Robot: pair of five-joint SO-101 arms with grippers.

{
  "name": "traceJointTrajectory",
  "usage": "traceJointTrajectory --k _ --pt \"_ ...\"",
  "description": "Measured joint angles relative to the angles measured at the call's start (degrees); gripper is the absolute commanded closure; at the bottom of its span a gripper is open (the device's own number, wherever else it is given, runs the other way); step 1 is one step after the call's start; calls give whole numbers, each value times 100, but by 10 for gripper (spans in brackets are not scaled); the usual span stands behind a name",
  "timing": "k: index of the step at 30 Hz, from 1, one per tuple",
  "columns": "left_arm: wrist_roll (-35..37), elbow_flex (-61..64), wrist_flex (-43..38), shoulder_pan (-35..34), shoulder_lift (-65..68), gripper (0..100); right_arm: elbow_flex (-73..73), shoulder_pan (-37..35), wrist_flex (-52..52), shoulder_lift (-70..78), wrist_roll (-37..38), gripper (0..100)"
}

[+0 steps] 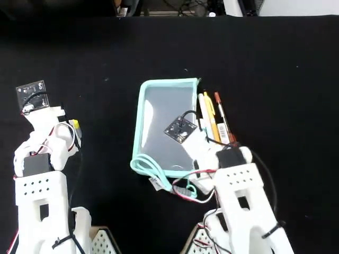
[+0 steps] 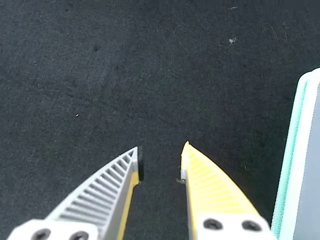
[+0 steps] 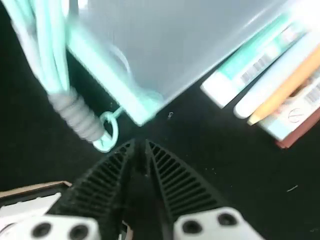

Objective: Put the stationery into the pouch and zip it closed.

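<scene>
From above, the black worktop [image 1: 275,63] carries the pouch [image 1: 167,124], a flat translucent case with a mint-green border. It lies about midway between the left and right edges, its long sides running from the near edge toward the far edge. The stationery [image 1: 212,119], a small bundle of pens, lies outside the pouch, just beside its right side and parallel to it. A mint cord [image 1: 150,170] loops off the pouch's near left corner. The left arm [image 1: 42,153] stands near the left edge, well apart from the pouch. The right arm [image 1: 233,174] leans in over the pouch's near right corner and covers it. In the left wrist view, the left gripper [image 2: 161,152] hangs over bare worktop with its two fingers spread and nothing between them. The pouch's green border [image 2: 292,165] runs along one side of that view. In the right wrist view, the right gripper [image 3: 140,146] has its black fingers drawn together to a thin slit, holding nothing. It sits just short of a corner of the pouch [image 3: 190,45]. To one side of the corner are the cord with its grey sleeve [image 3: 77,116] and a small ring [image 3: 107,134]. To the other side are the ends of the stationery [image 3: 272,82], lying on the worktop.
</scene>
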Motion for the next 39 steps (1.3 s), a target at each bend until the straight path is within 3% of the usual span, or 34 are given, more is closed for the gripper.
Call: traceJointTrajectory --k 11,16,20,24,31,36,39 --pt "0 0 0 0 0 845 0 97 -1609 1547 62 984" --pt "0 0 0 0 0 845 -396 9 -2426 2207 -536 984" --pt "0 0 0 0 0 845 -932 -545 -2725 2549 -1099 984" --pt "0 0 0 0 0 845 -1407 -826 -2664 2558 -1459 983" --pt "0 0 0 0 0 845 -1442 -897 -1582 1908 -1433 982" --pt "0 0 0 0 0 845 -677 -1609 -1459 818 -1248 875" --pt "0 0 0 0 0 845 -158 -1899 -1618 527 -1240 874"
